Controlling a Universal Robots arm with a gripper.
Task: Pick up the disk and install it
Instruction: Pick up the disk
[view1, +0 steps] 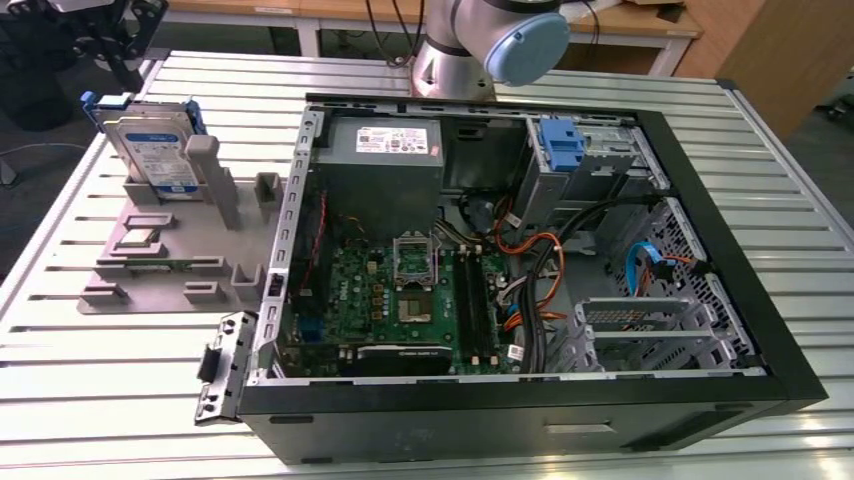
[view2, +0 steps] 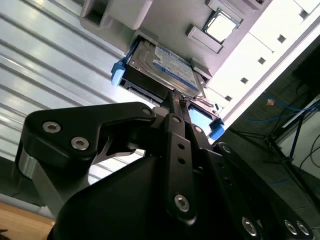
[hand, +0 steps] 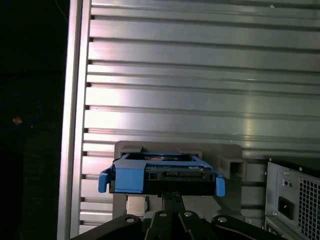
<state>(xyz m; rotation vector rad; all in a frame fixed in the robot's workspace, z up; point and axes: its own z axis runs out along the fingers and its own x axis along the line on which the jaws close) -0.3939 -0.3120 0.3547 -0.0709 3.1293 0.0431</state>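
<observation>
The disk (view1: 150, 150) stands on edge in the grey holder (view1: 174, 268), its rim left free for grasping, while the gripper (view2: 176, 96), jaws closed and empty, hangs lined up over that holder.

The arm (view1: 447, 62) is a silver-grey tube with a pale blue round joint cap (view1: 525, 48). The tool (view2: 175, 98) is matt black, built of flat angular links (view2: 100, 127) (each pinned with silvery round-headed screws (view2: 80, 144)) over a bare metal bracket (view2: 36, 181).
</observation>
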